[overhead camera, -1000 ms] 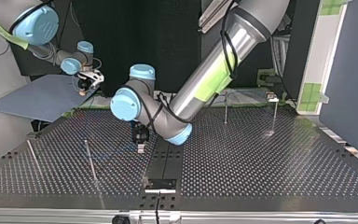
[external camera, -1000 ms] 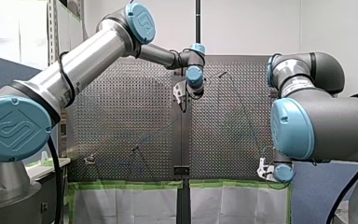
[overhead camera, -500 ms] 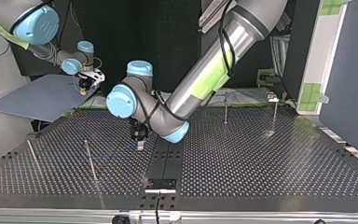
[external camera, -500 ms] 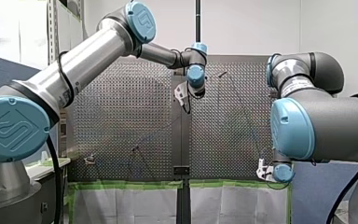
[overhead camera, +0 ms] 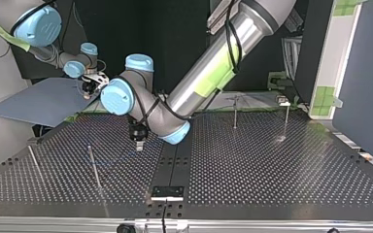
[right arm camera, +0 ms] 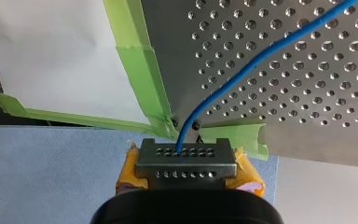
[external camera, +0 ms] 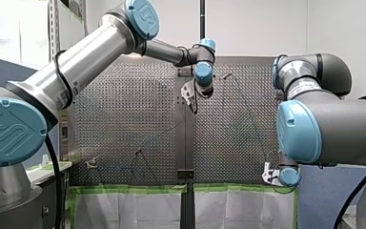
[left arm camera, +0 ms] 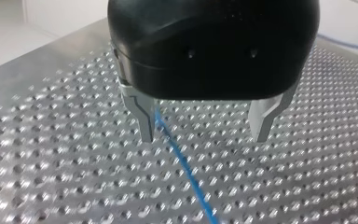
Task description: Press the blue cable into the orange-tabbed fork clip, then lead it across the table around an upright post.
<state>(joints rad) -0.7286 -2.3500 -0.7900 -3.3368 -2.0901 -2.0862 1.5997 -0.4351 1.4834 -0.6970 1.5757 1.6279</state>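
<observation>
Shift since a second ago: left arm's wrist has swung toward the front view's right, carrying the black, metal-fingered left gripper (external camera: 189, 95) with it; the right arm has not budged.
Front view: left gripper hangs over the far middle of the silver perforated metal table (external camera: 124, 119). The right gripper (external camera: 268, 174) waits at the table's near right corner.
Top view: left gripper (overhead camera: 139, 144) points down just above the table, between the dark centre strip and a thin metal upright post (overhead camera: 94, 167). I cannot pick out the orange-tabbed fork clip.
Left wrist view: fingers stand wide apart and grip nothing. The thin blue cable (left arm camera: 182, 161) runs between them over the holes, close beside one finger and well off the other.
Right wrist view: yellow pads stand on either side of a grey metal block, and the cable leads out of it over the green tape (right arm camera: 140, 60) at the corner and across the table.
Doing it well: likely the grasp comes next. Centre the cable between the fingers before closing, go low, and let the right gripper's hold keep the line taut without dragging it.
</observation>
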